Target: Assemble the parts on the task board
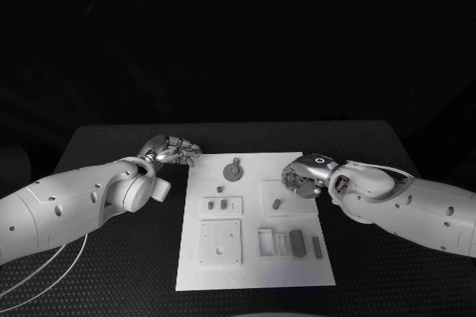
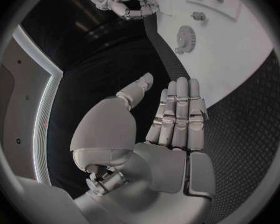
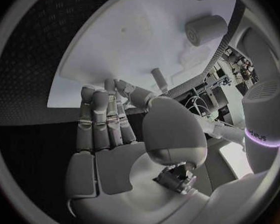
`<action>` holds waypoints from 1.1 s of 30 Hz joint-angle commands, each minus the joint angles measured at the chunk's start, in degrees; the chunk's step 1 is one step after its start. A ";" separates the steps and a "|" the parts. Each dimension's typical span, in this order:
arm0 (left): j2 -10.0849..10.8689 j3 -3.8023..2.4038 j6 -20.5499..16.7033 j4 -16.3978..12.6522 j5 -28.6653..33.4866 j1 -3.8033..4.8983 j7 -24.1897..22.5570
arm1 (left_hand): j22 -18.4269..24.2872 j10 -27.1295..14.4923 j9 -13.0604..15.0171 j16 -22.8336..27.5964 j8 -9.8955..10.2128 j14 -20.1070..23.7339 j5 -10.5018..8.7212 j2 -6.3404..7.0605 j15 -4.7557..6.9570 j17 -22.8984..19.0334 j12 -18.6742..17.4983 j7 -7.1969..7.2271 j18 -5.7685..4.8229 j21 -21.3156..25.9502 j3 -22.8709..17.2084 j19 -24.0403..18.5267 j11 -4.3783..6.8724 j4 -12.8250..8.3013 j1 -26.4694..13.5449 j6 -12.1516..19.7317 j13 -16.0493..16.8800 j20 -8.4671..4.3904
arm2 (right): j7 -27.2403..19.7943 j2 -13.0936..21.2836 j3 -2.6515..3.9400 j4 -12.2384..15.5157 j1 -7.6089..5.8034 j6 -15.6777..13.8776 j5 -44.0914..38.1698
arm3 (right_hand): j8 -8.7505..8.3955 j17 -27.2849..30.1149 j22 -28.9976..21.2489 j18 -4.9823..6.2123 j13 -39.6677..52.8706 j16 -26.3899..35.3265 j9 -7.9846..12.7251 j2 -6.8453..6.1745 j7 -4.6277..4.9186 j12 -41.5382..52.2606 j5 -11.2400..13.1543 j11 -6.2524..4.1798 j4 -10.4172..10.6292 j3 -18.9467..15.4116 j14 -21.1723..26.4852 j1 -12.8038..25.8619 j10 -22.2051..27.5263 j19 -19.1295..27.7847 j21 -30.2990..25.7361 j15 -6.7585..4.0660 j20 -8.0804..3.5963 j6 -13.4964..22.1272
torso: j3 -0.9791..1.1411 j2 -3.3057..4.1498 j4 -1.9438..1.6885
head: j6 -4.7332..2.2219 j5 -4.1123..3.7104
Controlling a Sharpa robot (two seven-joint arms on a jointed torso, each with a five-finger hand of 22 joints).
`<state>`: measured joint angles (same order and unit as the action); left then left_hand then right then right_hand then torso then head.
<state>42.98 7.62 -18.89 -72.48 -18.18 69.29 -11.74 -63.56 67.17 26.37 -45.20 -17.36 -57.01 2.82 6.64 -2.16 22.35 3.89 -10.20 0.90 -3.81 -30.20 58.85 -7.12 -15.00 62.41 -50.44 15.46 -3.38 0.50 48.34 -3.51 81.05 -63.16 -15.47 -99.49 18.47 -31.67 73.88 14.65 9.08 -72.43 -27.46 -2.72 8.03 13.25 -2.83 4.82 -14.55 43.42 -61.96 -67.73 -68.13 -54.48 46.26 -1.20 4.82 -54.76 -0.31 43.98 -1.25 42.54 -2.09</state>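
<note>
In the head view you have the task board (image 1: 298,262) lying flat in the middle of the black table (image 1: 377,135), with the parts spread over it: a round gear-like part (image 1: 233,172) near the far edge, a small peg (image 1: 276,203) right of centre, and a row of small blocks (image 1: 296,243) toward the near right corner. Your left hand (image 1: 177,150) sits just off the board's far left corner, fingers curled loosely, holding nothing that can be seen; your right hand (image 1: 301,179) hovers at the board's right edge, beside the peg, fingers bent inward. Both hands appear staged at the board's flanks, so that either can reach in without crossing the other. In the left wrist view, your left hand (image 2: 171,129) is plainly released, fingers straight and together, thumb apart, over the dark table with the board (image 2: 239,69) and the gear-like part (image 2: 185,36) ahead of it. In the right wrist view, your right hand (image 3: 115,129) is likewise empty, fingers bent inward; the peg (image 3: 159,79) stands just beyond the fingertips, though the bent lens makes it uncertain whether they touch. The table surface is a dark textured mat, and the room around it is partly lit.
</note>
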 commanded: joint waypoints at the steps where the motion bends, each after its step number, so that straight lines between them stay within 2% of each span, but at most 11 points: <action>1: -0.02 -0.03 0.80 -0.26 0.41 0.07 -0.12 | 0.12 -0.51 -0.08 0.26 0.18 -0.28 0.11 0.20 0.00 0.16 -0.19 0.03 -0.07 -0.01 0.43 0.03 -0.06 0.02 -0.58 0.58 -0.09 -0.04 | 1.75 -0.30 -0.61 -0.23 0.82 3.65 -2.44 | 0.35 -0.06 0.12 0.35 -0.19 0.15 0.09 -0.12 0.00 -0.15 -0.04 0.13 -0.45 0.24 -0.01 0.78 0.09 -0.24 0.17 -0.16 -0.24 -0.34 | 0.01 0.00 -0.03 | 0.10 -0.07; 3: 0.00 -0.03 0.75 -0.30 0.41 0.07 0.01 | 0.21 -0.75 -0.11 0.37 0.25 -0.25 0.11 0.25 -0.02 0.25 -0.19 -0.04 -0.08 0.00 0.47 0.01 -0.15 0.03 -0.60 0.75 -0.15 -0.02 | 2.19 -0.35 -0.67 -0.20 0.85 3.58 -2.93 | 0.37 -0.07 0.17 0.35 -0.30 0.21 0.09 -0.71 -0.02 -0.54 -0.04 0.32 -0.74 0.28 0.09 1.01 0.55 -0.17 0.11 0.01 -0.22 -0.37 | 0.00 0.00 -0.02 | 0.13 -0.12; 5: 0.02 -0.03 0.78 -0.33 0.41 0.07 -0.01 | 0.28 -0.92 -0.14 0.45 0.32 -0.24 0.11 0.30 -0.04 0.32 -0.18 -0.10 -0.09 0.01 0.51 -0.02 -0.21 0.04 -0.60 0.90 -0.19 -0.01 | 2.57 -0.43 -0.73 -0.15 0.87 3.55 -3.91 | 0.17 -0.08 0.21 0.35 -0.42 0.26 0.17 -2.00 0.11 -0.93 -0.04 0.51 -1.01 0.21 0.19 1.25 1.02 -0.11 0.07 0.19 -0.19 -0.01 | -0.01 0.00 -0.02 | 0.20 -0.12; 9: 0.03 -0.03 0.83 -0.39 0.42 0.07 0.08 | 0.41 -1.22 -0.19 0.58 0.42 -0.23 0.12 0.37 -0.07 0.47 -0.16 -0.21 -0.09 0.00 0.57 -0.05 -0.31 0.07 -0.62 1.15 -0.26 0.00 | 3.60 -0.65 -0.99 -0.03 0.93 3.09 -5.40 | -0.37 -0.11 0.28 0.35 -0.59 0.42 0.42 -5.63 0.51 -1.60 -0.05 0.90 -0.70 0.23 0.65 1.78 1.67 0.11 -0.14 0.58 -0.03 0.93 | -0.02 0.00 -0.02 | 0.23 -0.08; 14: 0.01 -0.03 0.93 -0.39 0.49 0.07 0.14 | 0.51 -1.47 -0.23 0.68 0.51 -0.25 0.11 0.42 -0.08 0.61 -0.16 -0.31 -0.09 -0.01 0.63 -0.05 -0.39 0.11 -0.66 1.37 -0.33 0.01 | 4.32 -0.78 -1.14 -0.07 0.98 2.66 -6.50 | -0.54 -0.22 0.39 0.35 -0.59 0.39 0.50 -7.67 0.68 -1.92 -0.03 1.01 0.23 0.59 0.89 1.59 1.73 0.16 -0.25 0.69 0.04 1.30 | -0.01 -0.01 -0.02 | 0.24 -0.08; 17: 0.02 -0.03 0.98 -0.43 0.51 0.07 0.16 | 0.56 -1.56 -0.25 0.72 0.55 -0.27 0.11 0.45 -0.08 0.68 -0.14 -0.36 -0.09 -0.02 0.67 -0.04 -0.42 0.13 -0.67 1.49 -0.35 0.01 | 4.39 -0.87 -1.17 -0.08 0.99 2.76 -6.70 | -0.55 -0.24 0.42 0.35 -0.57 0.37 0.50 -7.94 0.70 -1.98 -0.03 1.02 0.40 0.68 0.94 1.45 1.71 0.16 -0.26 0.70 0.04 1.35 | -0.01 0.00 -0.03 | 0.37 -0.12; 21: -0.01 -0.03 1.03 -0.53 0.53 0.06 0.13 | 0.59 -1.61 -0.25 0.74 0.56 -0.29 0.10 0.44 -0.08 0.72 -0.13 -0.38 -0.09 -0.03 0.68 -0.03 -0.44 0.15 -0.69 1.53 -0.36 0.01 | 4.35 -1.07 -1.24 -0.09 1.07 2.70 -7.01 | -0.50 -0.27 0.46 0.35 -0.53 0.36 0.48 -8.05 0.67 -1.97 -0.03 0.99 0.49 0.75 0.97 1.27 1.61 0.17 -0.26 0.68 0.03 1.29 | 0.00 0.00 -0.02 | 0.40 -0.13; 25: -0.02 -0.03 1.04 -0.57 0.53 0.06 0.16 | 0.62 -1.66 -0.25 0.77 0.57 -0.32 0.10 0.39 -0.08 0.78 -0.11 -0.40 -0.09 -0.05 0.71 0.00 -0.46 0.22 -0.75 1.57 -0.38 0.01 | 4.40 -1.27 -1.27 -0.14 1.17 2.73 -7.01 | -0.11 -0.35 0.58 0.35 -0.27 0.26 0.30 -7.15 0.40 -1.69 -0.03 0.76 0.86 0.96 0.89 0.82 0.89 0.07 -0.22 0.48 -0.02 0.68 | 0.01 -0.01 -0.02 | 0.52 -0.04; 28: 0.02 -0.03 1.09 -0.59 0.53 0.06 0.16 | 0.64 -1.68 -0.25 0.78 0.57 -0.33 0.10 0.37 -0.08 0.81 -0.10 -0.41 -0.08 -0.05 0.72 0.01 -0.46 0.24 -0.76 1.59 -0.38 0.01 | 4.37 -1.29 -1.28 -0.15 1.23 2.78 -7.23 | 0.44 -0.42 0.71 0.35 0.07 0.13 0.05 -5.53 0.02 -1.24 -0.04 0.41 0.90 0.96 0.68 0.56 -0.11 -0.04 -0.15 0.16 -0.07 -0.23 | 0.00 -0.01 -0.05 | 0.60 -0.12; 31: 0.07 -0.03 1.14 -0.58 0.53 0.06 0.22 | 0.66 -1.71 -0.24 0.77 0.55 -0.42 0.10 0.32 -0.05 0.88 -0.08 -0.41 -0.06 -0.08 0.73 0.08 -0.47 0.27 -0.76 1.59 -0.39 -0.01 | 4.63 -1.31 -1.28 -0.19 1.28 3.22 -7.85 | 1.29 -0.48 0.87 0.35 0.56 0.01 -0.34 -3.16 -0.59 -0.59 -0.04 -0.16 0.66 0.83 0.33 0.51 -1.56 -0.26 -0.03 -0.36 -0.19 -1.68 | 0.00 -0.01 -0.04 | 0.68 -0.07; 33: 0.08 -0.03 1.14 -0.58 0.53 0.06 0.23 | 0.68 -1.73 -0.24 0.76 0.54 -0.50 0.10 0.31 -0.02 0.96 -0.06 -0.41 -0.04 -0.11 0.74 0.16 -0.46 0.28 -0.74 1.60 -0.39 -0.04 | 4.83 -1.31 -1.28 -0.28 1.29 3.52 -8.15 | 1.60 -0.51 0.95 0.35 0.79 -0.03 -0.51 -2.45 -0.85 -0.36 -0.04 -0.43 0.27 0.67 0.17 0.66 -2.14 -0.38 0.02 -0.63 -0.27 -2.23 | 0.00 -0.01 -0.01 | 0.71 -0.07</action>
<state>43.08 7.62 -18.58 -72.89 -18.04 69.29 -11.25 -62.94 65.81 26.18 -44.75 -17.12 -57.04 2.82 6.94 -2.14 23.24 3.89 -10.61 0.87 -3.81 -29.75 58.86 -7.58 -14.86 62.11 -49.41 15.16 -3.38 4.32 47.17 -4.00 81.32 -62.92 -16.70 -106.02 19.80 -32.10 74.82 14.54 19.58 -72.21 -27.91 -6.29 7.10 12.67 -2.83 4.46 -14.21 44.21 -61.85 -66.69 -69.87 -54.60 46.26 -1.52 4.70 -56.63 -0.31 43.97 -1.27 43.19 -2.18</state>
